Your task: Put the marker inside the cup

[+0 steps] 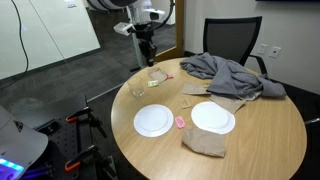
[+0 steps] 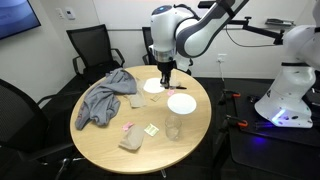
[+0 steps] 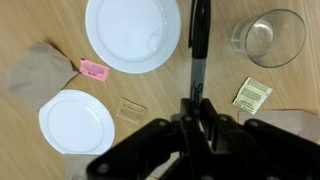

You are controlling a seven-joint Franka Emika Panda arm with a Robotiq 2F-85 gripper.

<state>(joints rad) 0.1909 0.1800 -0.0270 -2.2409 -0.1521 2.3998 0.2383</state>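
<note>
My gripper is shut on a black marker, which sticks out past the fingertips. In both exterior views the gripper hangs above the round wooden table. The cup is a clear, empty glass, upright on the table to the right of the marker tip in the wrist view and apart from it. The cup also shows in both exterior views, near the table edge.
Two white plates lie near the marker. A pink packet, a brown napkin and a tea packet lie around them. A grey cloth is heaped at the far side. Office chairs surround the table.
</note>
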